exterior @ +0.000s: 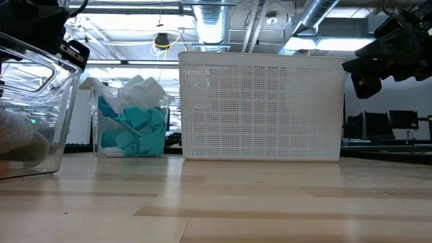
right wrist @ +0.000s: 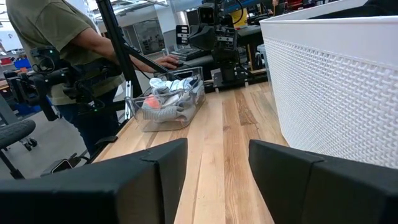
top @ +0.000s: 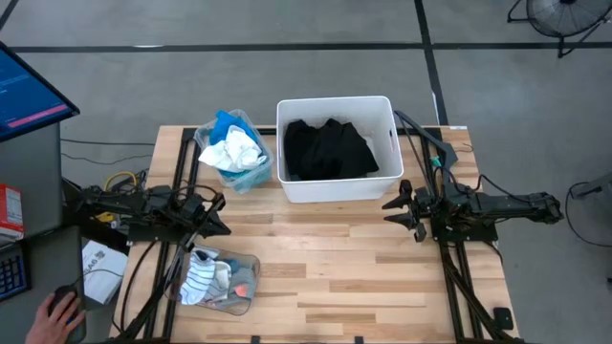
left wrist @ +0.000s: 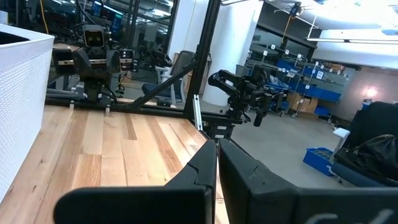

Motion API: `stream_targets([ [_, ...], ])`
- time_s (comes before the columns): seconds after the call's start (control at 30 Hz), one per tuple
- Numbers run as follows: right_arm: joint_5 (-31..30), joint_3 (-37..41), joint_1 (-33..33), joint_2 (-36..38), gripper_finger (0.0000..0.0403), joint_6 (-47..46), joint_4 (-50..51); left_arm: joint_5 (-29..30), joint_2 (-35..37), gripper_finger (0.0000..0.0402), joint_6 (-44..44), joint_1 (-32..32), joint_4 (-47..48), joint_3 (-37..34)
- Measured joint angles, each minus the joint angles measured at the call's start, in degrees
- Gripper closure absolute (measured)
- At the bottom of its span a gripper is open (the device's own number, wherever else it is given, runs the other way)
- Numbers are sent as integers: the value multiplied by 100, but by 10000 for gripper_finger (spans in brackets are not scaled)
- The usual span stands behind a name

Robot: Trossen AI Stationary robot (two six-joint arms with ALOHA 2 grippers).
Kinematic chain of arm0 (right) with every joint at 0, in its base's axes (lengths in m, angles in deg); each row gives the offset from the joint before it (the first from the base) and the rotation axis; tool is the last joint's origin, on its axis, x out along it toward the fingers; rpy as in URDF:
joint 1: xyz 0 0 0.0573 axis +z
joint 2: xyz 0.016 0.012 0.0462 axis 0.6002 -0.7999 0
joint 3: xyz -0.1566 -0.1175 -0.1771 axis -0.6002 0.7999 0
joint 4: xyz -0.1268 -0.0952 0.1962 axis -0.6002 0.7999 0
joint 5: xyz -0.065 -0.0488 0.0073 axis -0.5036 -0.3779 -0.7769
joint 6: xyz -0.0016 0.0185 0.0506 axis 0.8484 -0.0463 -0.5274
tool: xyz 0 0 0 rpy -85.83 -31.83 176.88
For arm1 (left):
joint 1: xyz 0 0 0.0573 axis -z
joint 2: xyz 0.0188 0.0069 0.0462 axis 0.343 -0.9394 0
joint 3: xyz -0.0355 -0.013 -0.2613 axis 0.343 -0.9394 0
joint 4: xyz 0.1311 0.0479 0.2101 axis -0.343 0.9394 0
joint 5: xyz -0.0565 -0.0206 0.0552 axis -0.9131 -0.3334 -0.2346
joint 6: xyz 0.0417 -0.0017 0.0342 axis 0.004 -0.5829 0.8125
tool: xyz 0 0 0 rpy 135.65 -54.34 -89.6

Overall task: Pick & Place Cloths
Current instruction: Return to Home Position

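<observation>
A large black cloth [top: 330,148] lies inside the white tub [top: 335,100] at the table's far middle. Teal, bright blue and white cloths [top: 232,151] fill a clear bin at the far left; they also show in the low view [exterior: 131,125]. Striped and grey socks [top: 212,277] lie in a clear bin at the near left, which also shows in the right wrist view [right wrist: 168,102]. My left gripper [top: 222,215] hovers shut and empty between the two bins. My right gripper [top: 390,207] hovers open and empty near the tub's right near corner.
Bare wooden table top [top: 335,258] stretches between the two grippers and toward the near edge. The tub's wall [right wrist: 336,81] stands close beside my right gripper. A person stands off the table's left side, one hand [top: 53,311] on a mouse.
</observation>
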Motion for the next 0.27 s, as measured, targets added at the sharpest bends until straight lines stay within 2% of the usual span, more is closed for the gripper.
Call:
stream_targets([
  [0.27,0,-1,-1,1,236,0,0,6,0,400,0,0,-2,0],
])
